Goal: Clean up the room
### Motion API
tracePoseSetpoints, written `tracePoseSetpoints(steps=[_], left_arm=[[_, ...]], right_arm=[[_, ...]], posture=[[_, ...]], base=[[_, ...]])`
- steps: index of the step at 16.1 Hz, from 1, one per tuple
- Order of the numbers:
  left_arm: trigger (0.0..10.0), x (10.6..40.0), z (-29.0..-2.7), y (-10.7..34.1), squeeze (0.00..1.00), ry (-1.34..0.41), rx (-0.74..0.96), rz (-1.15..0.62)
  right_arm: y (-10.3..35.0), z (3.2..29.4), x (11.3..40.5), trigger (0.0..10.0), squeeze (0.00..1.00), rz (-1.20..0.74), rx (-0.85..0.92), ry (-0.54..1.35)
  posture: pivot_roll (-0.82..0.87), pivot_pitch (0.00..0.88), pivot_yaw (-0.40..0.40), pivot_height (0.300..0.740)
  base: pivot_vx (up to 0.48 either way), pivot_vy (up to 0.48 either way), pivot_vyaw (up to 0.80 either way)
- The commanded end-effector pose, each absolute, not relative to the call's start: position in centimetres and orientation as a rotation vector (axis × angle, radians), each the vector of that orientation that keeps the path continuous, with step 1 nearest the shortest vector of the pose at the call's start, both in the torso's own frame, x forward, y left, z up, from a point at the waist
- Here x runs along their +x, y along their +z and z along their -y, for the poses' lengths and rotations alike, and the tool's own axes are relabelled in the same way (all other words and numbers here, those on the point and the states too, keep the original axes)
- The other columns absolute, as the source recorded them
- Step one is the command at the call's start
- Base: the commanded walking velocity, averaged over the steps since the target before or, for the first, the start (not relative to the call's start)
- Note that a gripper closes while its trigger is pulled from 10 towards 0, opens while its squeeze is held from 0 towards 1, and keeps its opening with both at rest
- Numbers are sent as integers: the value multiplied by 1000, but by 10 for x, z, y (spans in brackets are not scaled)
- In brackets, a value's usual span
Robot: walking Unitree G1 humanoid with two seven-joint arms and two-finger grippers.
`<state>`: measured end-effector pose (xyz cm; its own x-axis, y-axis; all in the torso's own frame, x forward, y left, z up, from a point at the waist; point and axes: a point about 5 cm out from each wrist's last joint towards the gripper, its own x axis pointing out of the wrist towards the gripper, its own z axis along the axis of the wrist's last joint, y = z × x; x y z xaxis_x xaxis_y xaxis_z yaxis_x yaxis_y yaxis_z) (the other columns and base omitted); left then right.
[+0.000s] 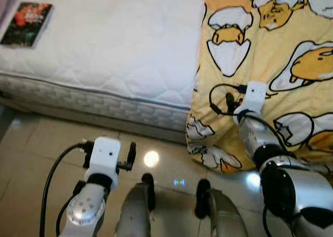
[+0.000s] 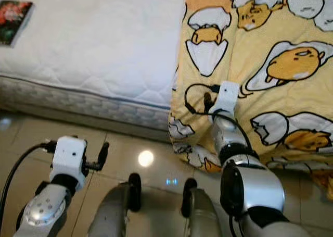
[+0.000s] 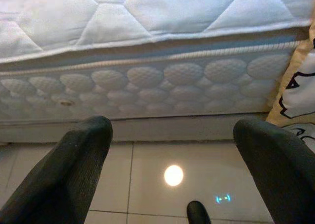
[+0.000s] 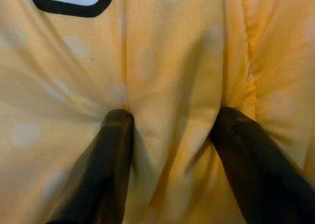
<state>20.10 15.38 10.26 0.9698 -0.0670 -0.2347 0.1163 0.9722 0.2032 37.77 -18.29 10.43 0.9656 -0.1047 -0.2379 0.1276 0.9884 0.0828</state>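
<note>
**A:** Head views first, what's going on?

**B:** A white mattress [image 1: 114, 44] is filling the upper left, with a yellow blanket [image 1: 270, 65] covered in cartoon eggs draping over its right part and hanging down to the tiled floor [image 1: 31, 159]. A book [image 1: 27, 23] is lying way up at 10 o'clock on the mattress. The right gripper [image 2: 221, 94] is reaching out at around 2 o'clock, pressing into the blanket. The left gripper [image 1: 106, 148] is hovering high over the tiles at about 8 o'clock, well apart from the bed.

**A:** Left wrist view?

**B:** Its fingers [image 3: 74, 170] are sitting wide apart with nothing between them, facing the mattress's quilted side and the floor.

**A:** And the right wrist?

**B:** The right one's fingers [image 4: 106, 170] are sinking into the yellow fabric, a ridge of blanket bunching up between them. They're partly apart, squeezing that fold.
</note>
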Motion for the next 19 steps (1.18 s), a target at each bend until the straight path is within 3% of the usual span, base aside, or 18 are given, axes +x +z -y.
tracePoseSetpoints(steps=[1, 6, 16, 17, 19], left_arm=[[10000, 195, -156, 102, 0, -80, 230, -247], [10000, 194, -151, 102, 0, -90, 220, -252], [10000, 200, -142, 96, 0, -88, 210, -251], [10000, 205, -139, 97, 0, -92, 209, -235], [10000, 221, -130, 97, 0, -100, 208, -207]], right_arm=[[88, 178, 370, 0, 0, -304, 90, -108], [116, 153, 387, 0, 0, -232, 58, -17], [134, 84, 391, 0, 0, -185, 144, 155], [139, 78, 392, 10000, 1000, -170, 124, 182], [140, 84, 393, 10000, 1000, -144, 50, 174]], posture=[[305, 459, 80, 740], [301, 453, 76, 740], [282, 425, 21, 740], [268, 410, 14, 740], [236, 371, -10, 740]], base=[[0, 0, 0], [0, 0, 0], [0, 0, 0], [0, 0, 0], [0, 0, 0]])
